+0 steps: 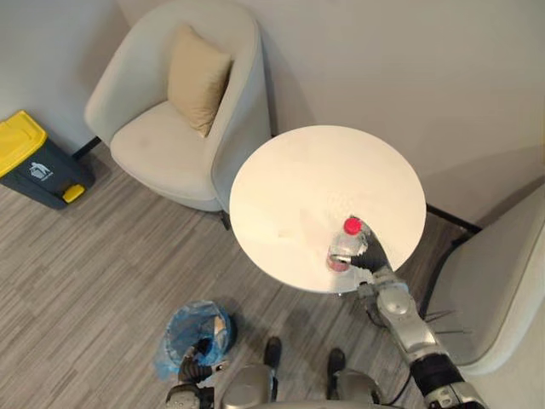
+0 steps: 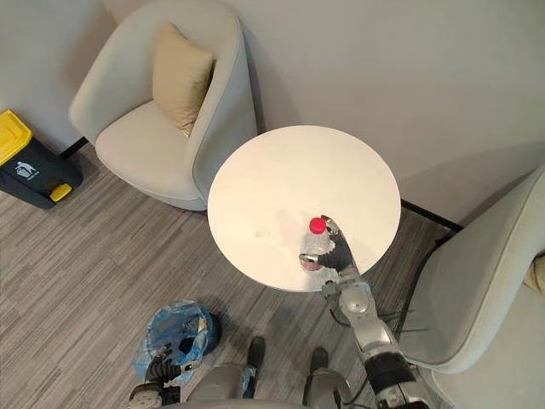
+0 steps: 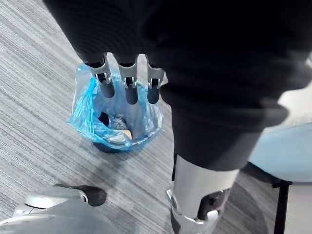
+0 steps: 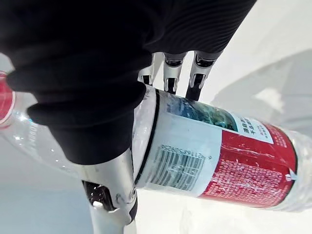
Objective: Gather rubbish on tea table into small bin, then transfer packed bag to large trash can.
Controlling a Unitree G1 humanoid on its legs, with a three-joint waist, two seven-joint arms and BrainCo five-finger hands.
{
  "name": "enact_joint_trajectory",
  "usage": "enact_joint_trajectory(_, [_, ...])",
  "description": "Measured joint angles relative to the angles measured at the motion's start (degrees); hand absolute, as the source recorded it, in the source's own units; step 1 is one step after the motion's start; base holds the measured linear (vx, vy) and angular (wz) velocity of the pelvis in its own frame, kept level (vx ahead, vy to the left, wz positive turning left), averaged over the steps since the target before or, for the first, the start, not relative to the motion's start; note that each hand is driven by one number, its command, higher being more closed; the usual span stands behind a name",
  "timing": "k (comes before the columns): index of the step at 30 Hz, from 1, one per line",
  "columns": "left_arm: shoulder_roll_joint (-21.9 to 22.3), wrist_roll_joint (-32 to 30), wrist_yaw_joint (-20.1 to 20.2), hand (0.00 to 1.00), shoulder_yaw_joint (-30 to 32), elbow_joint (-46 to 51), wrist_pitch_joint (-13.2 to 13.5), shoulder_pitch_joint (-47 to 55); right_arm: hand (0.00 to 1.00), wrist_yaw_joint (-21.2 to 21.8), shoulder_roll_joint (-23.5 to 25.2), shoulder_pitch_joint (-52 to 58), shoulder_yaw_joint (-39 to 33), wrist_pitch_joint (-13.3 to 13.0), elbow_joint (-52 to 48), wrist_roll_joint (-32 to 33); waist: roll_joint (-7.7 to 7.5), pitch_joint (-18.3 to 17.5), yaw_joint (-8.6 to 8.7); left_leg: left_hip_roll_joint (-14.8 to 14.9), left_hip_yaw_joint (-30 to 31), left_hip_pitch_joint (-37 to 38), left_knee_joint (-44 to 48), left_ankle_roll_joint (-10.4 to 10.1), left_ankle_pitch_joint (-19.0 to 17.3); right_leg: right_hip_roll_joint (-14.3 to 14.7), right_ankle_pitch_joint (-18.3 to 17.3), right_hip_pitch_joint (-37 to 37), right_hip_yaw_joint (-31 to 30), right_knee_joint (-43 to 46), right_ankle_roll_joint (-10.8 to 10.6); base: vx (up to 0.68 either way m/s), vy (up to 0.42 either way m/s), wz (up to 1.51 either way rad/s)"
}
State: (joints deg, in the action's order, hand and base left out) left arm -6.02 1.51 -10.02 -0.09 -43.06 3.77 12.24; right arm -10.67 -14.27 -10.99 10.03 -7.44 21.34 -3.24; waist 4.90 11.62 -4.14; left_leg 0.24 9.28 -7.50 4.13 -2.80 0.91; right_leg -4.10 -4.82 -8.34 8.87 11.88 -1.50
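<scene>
On the floor by the white worktop (image 1: 289, 183) stand the yellow-lidded large trash can (image 1: 36, 164), far left, and the blue-bagged small bin (image 1: 192, 337), the left robot hand (image 3: 130, 90) slack-fingered above it; near the worktop's front edge the right robot hand (image 2: 342, 256) curls round an upright red-capped bottle (image 4: 195, 146).

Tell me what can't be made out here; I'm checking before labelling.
- What lies in the small bin: left wrist view, blue bag folds hide most, the rest too small.
- Whether the bottle rests on the table: eye views, right hand partly covers its base; right wrist view, edge cuts it off.
- The left hand thumb: left wrist view, hidden behind the hand's back.
</scene>
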Motion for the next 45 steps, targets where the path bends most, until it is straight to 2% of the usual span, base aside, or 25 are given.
enact_joint_trajectory(9, [0.09,0.07,-0.08,0.0,-0.35,0.45,0.52,-1.16,1.0,-1.79,-1.74,-5.55,0.5,0.05,2.47,3.28,0.58,2.0,-2.23,-0.17,0.32,-1.08,0.26,0.0,-0.02,-0.11,-0.02,-0.68,0.41,-0.01,0.0,0.02,-0.005,0.03])
enact_joint_trajectory(11, [0.11,0.08,-0.1,0.0,-0.3,1.02,0.52,-1.17,1.0,-1.82,-1.83,-4.53,0.3,0.37,0.25,3.39,0.56,2.0,-2.45,-0.23,0.52,-1.1,0.23,0.05,-0.05,-0.14,-0.12,-0.66,0.5,0.1,0.01,0.0,-0.003,0.04])
enact_joint_trajectory(14, [0.12,0.09,-0.14,0.0,-0.14,1.69,0.47,-1.2,1.0,-1.49,-1.8,1.47,-1.11,0.11,-9.94,3.48,0.35,2.04,-2.56,-0.49,1.71,-0.38,0.08,0.09,-0.06,-0.28,-0.92,0.37,1.71,0.6,0.0,0.0,-0.02,0.22])
enact_joint_trajectory(18, [0.23,0.08,-0.12,0.0,0.74,2.0,0.42,-0.92,1.0,0.07,0.26,9.31,-2.39,-1.12,-19.81,3.41,-1.42,1.34,-2.29,-1.63,4.83,1.34,-0.07,0.23,-0.05,-2.07,-4.49,1.36,4.37,4.94,-0.03,0.01,-0.038,0.39])
enact_joint_trajectory(21, [0.51,0.08,-0.08,0.0,0.68,2.03,0.3,-0.93,1.0,0.92,1.07,10.58,-3.03,-1.22,-22.11,3.3,-2.25,0.98,-1.47,-2.85,8.06,1.21,0.02,0.37,0.96,-3.1,-6.33,1.86,7.57,7.3,-0.07,0.0,-0.063,0.72])
enact_joint_trajectory(23, [0.85,0.09,-0.06,0.0,0.57,2.63,0.3,-0.95,1.0,0.79,0.71,10.06,-3.33,-1.42,-23.88,3.09,-2.18,0.95,-1.57,-4.12,10.82,0.2,-0.1,0.03,3.42,-4.58,-7.14,2.14,11.06,8.69,0.16,-0.04,-0.042,0.85])
enact_joint_trajectory(25, [0.89,0.14,-0.08,0.0,0.22,3.41,0.31,-1.04,1.0,0.46,0.68,9.25,-3.4,-2.14,-24.35,2.82,-2.16,0.95,-1.46,-5.1,9.23,-1.58,-0.08,-0.27,6.97,-5.59,-7.17,2.17,13.62,8.82,0.3,-0.1,-0.02,1.01])
enact_joint_trajectory(26, [1.5,0.17,-0.14,0.0,-0.33,4.95,0.41,-1.02,1.0,-0.27,0.3,8.13,-3.42,-2.53,-24.35,2.63,-2.16,0.96,-1.44,-6.08,2.4,-3.44,-1.15,1.05,12.36,-6.69,-6.4,2.56,16.43,7.83,1.09,-0.13,-0.001,1.24])
enact_joint_trajectory(27, [1.93,0.16,-0.07,0.0,-0.37,5.22,0.46,-1.04,1.0,-0.48,0.39,7.72,-3.39,-2.54,-24.35,2.62,-2.09,0.95,-1.45,-5.77,-1.27,-3.14,-3.08,1.42,14.26,-7.54,-5.45,2.91,18.05,6.77,1.8,-0.21,0.065,1.35])
enact_joint_trajectory(28, [2.57,0.13,-0.05,0.0,-0.39,5.56,0.41,-1.54,1.0,-0.65,0.86,6.97,-3.27,-2.85,-24.38,2.58,-2.05,0.9,-1.28,-3.85,-14.06,-4.76,2.61,5.22,8.55,-8.27,-4.93,3.41,21.53,6.22,1.97,-0.18,0.057,0.94])
enact_joint_trajectory(29, [2.68,0.1,0.0,0.0,-0.45,5.47,0.35,-1.67,1.0,-0.71,1.19,6.84,-3.25,-2.93,-24.38,2.55,-2.11,0.94,-1.32,-2.48,-19.06,-5.28,6.93,7.54,4.42,-8.68,-4.8,3.88,23.06,6.2,2.01,-0.18,0.049,1.28])
enact_joint_trajectory(30, [2.64,0.04,0.01,0.0,-0.48,5.28,0.35,-1.62,1.0,-1.03,1.58,6.85,-3.32,-2.94,-24.25,1.96,-2.53,0.96,-0.8,0.1,-25.42,-4.72,12.65,8.35,-0.61,-9.93,-4.54,5.08,26.21,6.09,1.88,-0.17,0.027,1.34])
enact_joint_trajectory(32, [2.63,0.03,-0.01,0.0,-0.56,5.32,0.41,-1.64,1.0,-1.64,2.02,6.72,-3.12,-2.95,-23.85,0.3,-3.46,0.52,0.21,3.91,-31.03,-2.32,14.47,5.94,-3.9,-11.7,-3.74,5.87,29.73,5.53,1.0,-0.17,0.096,1.26])
enact_joint_trajectory(33, [2.67,0.02,-0.05,0.0,-0.82,5.31,0.41,-1.6,1.0,-1.88,1.9,6.75,-3.24,-2.99,-23.8,0.26,-2.52,-0.01,0.39,6.34,-32.61,-0.26,13.22,3.78,-5.0,-11.84,-3.32,6.05,31.12,4.88,0.41,-0.1,0.19,0.86])
enact_joint_trajectory(34, [2.75,0.02,-0.11,0.0,-0.91,5.26,0.43,-1.26,1.0,-1.96,1.52,6.68,-3.43,-3.0,-22.94,0.25,-1.48,-0.34,0.23,7.42,-31.86,2.25,9.11,0.76,-6.79,-11.9,-2.93,5.99,31.79,5.12,-0.81,-0.08,0.274,0.86])
enact_joint_trajectory(35, [2.17,0.02,-0.16,0.0,-1.01,5.0,0.42,-1.02,1.0,-2.06,2.03,6.94,-3.47,-2.83,-20.92,0.09,-2.31,-0.11,0.25,5.93,-31.17,3.27,7.19,0.12,-7.52,-13.15,-2.88,5.66,30.46,6.44,-1.8,-0.04,0.261,0.54])
enact_joint_trajectory(37, [1.73,0.36,-0.03,0.0,-1.02,4.48,0.46,-0.18,1.0,-1.77,3.49,7.84,-3.1,-2.29,-18.61,-0.98,-3.59,-0.16,0.03,4.42,-30.22,2.51,10.27,1.62,-9.42,-15.4,-3.0,5.36,28.81,9.19,-3.25,-0.03,0.246,0.44])
enact_joint_trajectory(38, [1.69,-0.02,-0.11,0.0,-0.82,4.47,0.61,-0.38,1.0,-1.69,4.33,8.55,-3.03,-2.07,-17.44,-1.97,-3.73,0.15,0.13,3.7,-29.28,1.33,14.88,2.86,-12.23,-17.65,-3.36,5.18,28.08,13.07,-4.13,-0.01,0.241,0.39])
enact_joint_trajectory(39, [1.51,-0.14,-0.09,0.0,-0.86,4.2,0.51,-0.65,1.0,-1.58,4.49,8.76,-2.94,-1.79,-16.97,-2.18,-3.51,0.44,0.2,3.46,-28.92,1.06,16.87,3.41,-13.39,-18.63,-3.41,4.77,26.74,15.48,-3.97,-0.02,0.267,0.34])
enact_joint_trajectory(40, [1.03,-0.91,-0.08,0.0,-1.07,4.19,0.46,-0.85,1.0,-1.46,4.64,9.02,-2.5,-1.0,-16.17,-2.59,-3.24,0.88,0.36,2.54,-27.86,1.04,19.23,4.38,-15.08,-20.0,-3.11,2.57,21.19,20.95,-2.04,-0.05,0.264,0.3])
enact_joint_trajectory(41, [0.26,-2.35,-0.09,0.0,-1.71,4.18,0.41,-0.95,1.0,-1.45,4.82,9.55,-2.33,-0.74,-15.69,-3.26,-3.19,1.28,0.79,1.7,-26.25,1.31,19.91,4.97,-16.23,-18.65,-4.98,-0.68,13.07,25.14,-1.09,-0.06,0.24,0.43])
enact_joint_trajectory(42, [-0.15,-2.58,-0.1,0.0,-1.83,4.17,0.36,-0.85,1.0,-1.45,4.86,9.93,-2.3,-0.74,-15.7,-3.64,-3.23,1.3,1.55,1.21,-24.98,1.16,19.81,4.81,-16.64,-16.21,-6.61,-1.92,8.05,25.54,-2.48,-0.03,0.138,0.61])
enact_joint_trajectory(43, [-0.76,-2.79,-0.12,0.0,-1.88,4.16,0.29,-0.77,1.0,-1.47,4.84,10.24,-2.34,-0.74,-15.71,-3.75,-3.34,1.48,2.41,0.66,-23.71,1.1,19.26,5.01,-16.79,-13.5,-7.94,-3.01,4.11,24.64,-3.39,0.0,0.072,0.69])
enact_joint_trajectory(44, [-1.13,-2.92,-0.12,0.0,-2.02,4.15,0.25,-0.59,1.0,-1.43,4.71,10.38,-2.35,-0.73,-15.71,-4.0,-3.48,1.73,3.21,0.12,-22.59,1.18,18.28,4.76,-16.6,-10.89,-8.36,-4.65,1.0,22.77,-3.18,0.01,0.04,0.57])
enact_joint_trajectory(45, [-1.17,-3.07,-0.12,0.0,-2.06,4.14,0.23,-0.64,1.0,-1.43,4.64,10.41,-2.42,-0.73,-15.74,-4.04,-3.48,1.82,3.42,-0.4,-21.75,1.14,17.83,4.67,-16.44,-9.74,-8.35,-5.76,0.03,21.76,-3.17,0.04,0.05,0.52])
